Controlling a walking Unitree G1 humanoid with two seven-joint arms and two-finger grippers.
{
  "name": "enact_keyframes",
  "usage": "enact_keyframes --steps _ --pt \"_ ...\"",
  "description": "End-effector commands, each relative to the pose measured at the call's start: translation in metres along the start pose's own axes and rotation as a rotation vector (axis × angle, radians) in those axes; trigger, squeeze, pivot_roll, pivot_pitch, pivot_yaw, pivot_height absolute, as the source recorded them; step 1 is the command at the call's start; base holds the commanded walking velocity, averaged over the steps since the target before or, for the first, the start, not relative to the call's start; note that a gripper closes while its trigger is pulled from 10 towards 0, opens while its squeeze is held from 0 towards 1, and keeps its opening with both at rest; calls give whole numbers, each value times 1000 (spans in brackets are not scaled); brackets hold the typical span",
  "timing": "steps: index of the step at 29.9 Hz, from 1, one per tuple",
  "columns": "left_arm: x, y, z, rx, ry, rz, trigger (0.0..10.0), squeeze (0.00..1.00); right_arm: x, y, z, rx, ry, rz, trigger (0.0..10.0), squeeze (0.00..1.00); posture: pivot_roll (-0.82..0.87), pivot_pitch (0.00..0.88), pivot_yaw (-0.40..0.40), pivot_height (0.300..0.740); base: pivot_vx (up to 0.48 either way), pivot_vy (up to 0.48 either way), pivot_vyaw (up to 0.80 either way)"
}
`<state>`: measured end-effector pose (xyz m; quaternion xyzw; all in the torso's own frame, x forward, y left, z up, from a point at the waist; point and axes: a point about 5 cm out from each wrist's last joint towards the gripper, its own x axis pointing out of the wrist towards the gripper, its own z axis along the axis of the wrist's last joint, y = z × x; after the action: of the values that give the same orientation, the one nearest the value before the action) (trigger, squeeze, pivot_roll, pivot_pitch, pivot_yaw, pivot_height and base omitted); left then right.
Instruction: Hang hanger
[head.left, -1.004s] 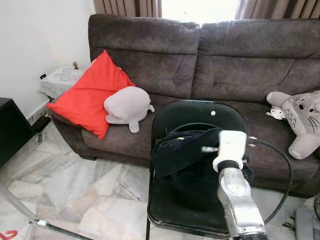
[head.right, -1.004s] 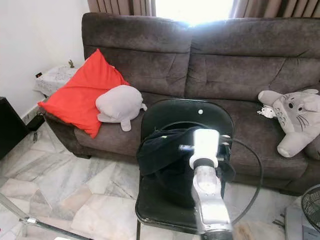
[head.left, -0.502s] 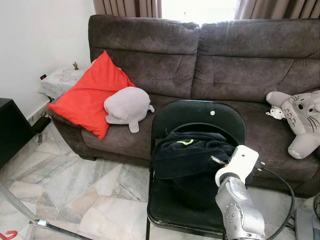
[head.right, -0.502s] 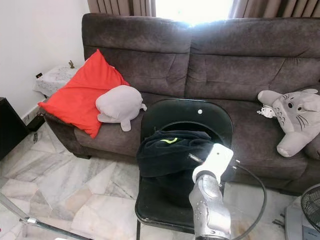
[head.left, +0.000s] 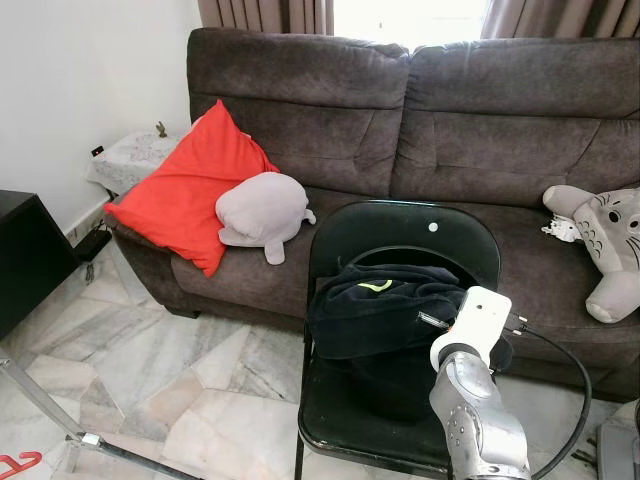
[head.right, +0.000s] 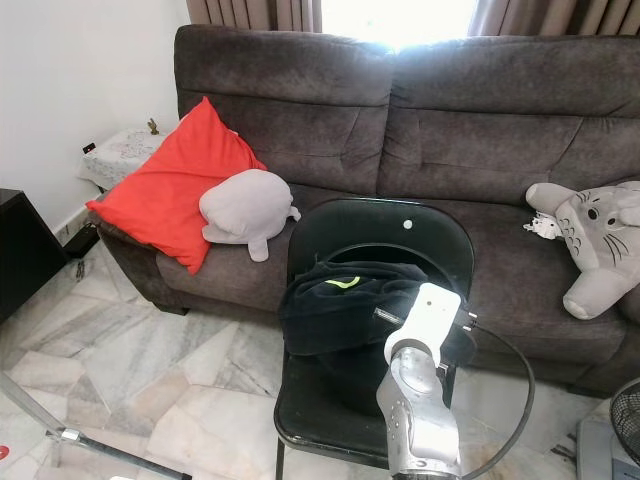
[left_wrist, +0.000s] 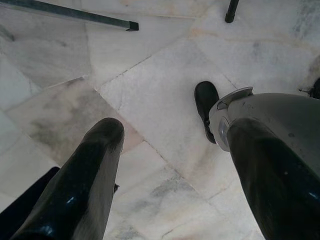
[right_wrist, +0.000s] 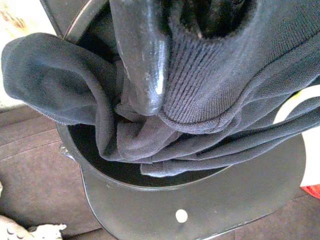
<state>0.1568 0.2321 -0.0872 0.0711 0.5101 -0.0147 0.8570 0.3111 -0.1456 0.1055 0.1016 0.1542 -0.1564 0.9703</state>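
Note:
A dark navy garment (head.left: 385, 308) with a small yellow-green mark lies bunched on a black folding chair (head.left: 405, 222). My right gripper (head.left: 428, 320) reaches into it from the right side of the seat. In the right wrist view one black finger (right_wrist: 142, 55) presses against the garment's ribbed edge (right_wrist: 200, 85), and folds hide the other finger; the gripper looks shut on the cloth. A small red curved piece (head.left: 16, 463), perhaps a hanger, sits at the lower left on the floor. My left gripper (left_wrist: 172, 132) hangs open over the marble floor.
The chair stands before a brown sofa (head.left: 470, 130) with a red cushion (head.left: 190, 190), a grey plush (head.left: 262, 210) and a grey Totoro plush (head.left: 605, 235). A metal rail (head.left: 45, 405) slants across the lower left. A black cabinet (head.left: 25, 255) stands at left.
My right arm has lowered a little over the chair seat, and the garment it held up now rests lower on the chair. The camera has shifted slightly.

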Motion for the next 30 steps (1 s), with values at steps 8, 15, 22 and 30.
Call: enact_keyframes --steps 8,15,22,30 --pt "-1 3 -6 1 14 9 10000 0 -3 -3 -6 -30 49 -11 0 0 37 0 42 740 0 0 0" --pt "-1 3 -6 6 15 8 10000 0 -6 -12 -18 35 121 -61 0 0 35 0 42 740 0 0 0" --pt "-1 4 -6 2 11 11 10000 0 -4 -13 -17 27 116 -75 0 0 42 0 41 740 0 0 0" --pt "-2 5 -5 -1 13 14 10000 0 -4 -12 -15 -36 87 -69 0 0 42 0 44 740 0 0 0"
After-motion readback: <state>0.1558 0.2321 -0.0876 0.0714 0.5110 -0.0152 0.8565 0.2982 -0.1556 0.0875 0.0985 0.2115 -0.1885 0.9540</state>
